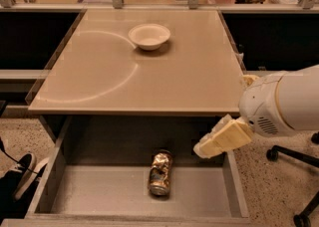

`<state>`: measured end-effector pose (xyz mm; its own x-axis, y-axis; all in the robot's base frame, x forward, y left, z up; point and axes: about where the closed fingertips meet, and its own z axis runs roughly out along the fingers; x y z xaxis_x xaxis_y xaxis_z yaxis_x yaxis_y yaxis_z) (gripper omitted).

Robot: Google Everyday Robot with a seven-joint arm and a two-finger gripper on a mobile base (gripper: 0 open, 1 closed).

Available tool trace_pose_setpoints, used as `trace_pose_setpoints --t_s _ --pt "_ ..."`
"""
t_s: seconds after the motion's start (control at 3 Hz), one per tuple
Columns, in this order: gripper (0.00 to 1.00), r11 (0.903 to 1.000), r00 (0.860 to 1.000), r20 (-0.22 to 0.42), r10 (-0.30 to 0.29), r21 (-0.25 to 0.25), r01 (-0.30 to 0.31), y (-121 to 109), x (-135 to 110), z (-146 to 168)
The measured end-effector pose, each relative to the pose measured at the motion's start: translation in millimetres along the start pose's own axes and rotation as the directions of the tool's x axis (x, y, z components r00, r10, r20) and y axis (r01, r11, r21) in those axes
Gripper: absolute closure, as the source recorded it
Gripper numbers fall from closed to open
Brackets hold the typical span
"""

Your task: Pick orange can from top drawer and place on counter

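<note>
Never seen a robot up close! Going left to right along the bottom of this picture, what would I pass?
Black shoe with white sole → dented golden-orange drink can lying in the grey metal drawer → robot's cream gripper, above the drawer's right side.

One camera gave the only view, set high at the front of the counter (189, 81) and tilted down, facing across it toward the far ledge (60, 6). The open drawer (99, 191) lay nearest the lens, along the bottom edge, the can (160, 172) midway. The gripper (204, 149) showed at right, by the drawer's right wall
</note>
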<state>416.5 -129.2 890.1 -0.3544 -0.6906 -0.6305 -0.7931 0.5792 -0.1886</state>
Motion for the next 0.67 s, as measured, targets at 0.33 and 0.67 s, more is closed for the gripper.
trace_pose_setpoints --t_s 0.33,0.67 --pt "0.00 0.9971 0.999 0.047 -0.001 0.076 -0.003 -19 -13 -3" --pt "0.00 0.9966 0.995 0.090 0.046 0.063 -0.052 -6 -8 5"
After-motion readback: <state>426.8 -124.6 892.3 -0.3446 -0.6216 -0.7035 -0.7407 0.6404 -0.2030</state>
